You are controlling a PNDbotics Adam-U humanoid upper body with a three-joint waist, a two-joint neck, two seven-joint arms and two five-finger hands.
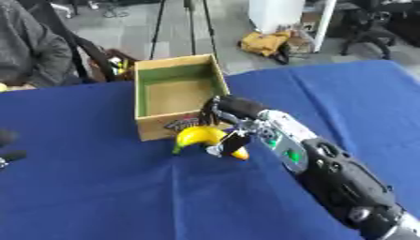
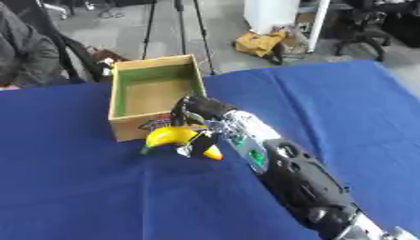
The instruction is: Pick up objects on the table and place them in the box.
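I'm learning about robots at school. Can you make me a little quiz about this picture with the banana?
1. True or false: the banana is already inside the box.
2. Which hand is on the banana? A) left hand B) right hand C) a person's hand
3. Fill in: the table is covered with a ____ cloth.

Key:
1. False. The banana is held just above the cloth just in front of the box's near wall.
2. B. The right hand's fingers curl over it; the left hand only peeks in at the left edge.
3. Blue.
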